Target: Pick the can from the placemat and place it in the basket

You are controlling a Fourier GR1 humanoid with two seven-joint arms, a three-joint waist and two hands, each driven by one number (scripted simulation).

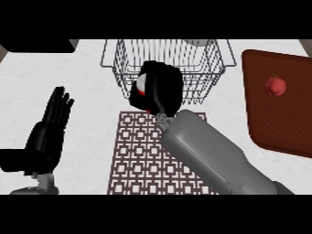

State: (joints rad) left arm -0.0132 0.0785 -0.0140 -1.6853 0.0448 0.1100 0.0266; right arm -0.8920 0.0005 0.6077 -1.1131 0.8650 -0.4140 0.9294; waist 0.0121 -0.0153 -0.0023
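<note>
Head view: right robot hand [162, 89] curled round the can [142, 86], hovering at the near rim of the wire basket [216, 68], above the far edge of the patterned placemat [141, 160]. Only a sliver of the can visible at the hand's left side, white with a red band; rest hidden behind black fingers. No label or writing legible on it. Cannot tell whether the can is over the basket's inside or still just short of the rim. Right forearm crossing the placemat diagonally from the lower right, covering its right part. Left robot hand [47, 130] resting at the left, fingers straight and pointing up, thumb out to the side, holding nothing, well apart from the placemat. Open white surface [84, 91] between left robot hand and basket; more bare surface between basket and the red-brown tray [287, 123] at right. Tray cut off by the right edge; small red round item [275, 85] on it, kind hard to make out. Pale object inside the basket's far side, partly visible through the wires. Dark block [36, 45] at top left, cut off by the view's upper edge.
</note>
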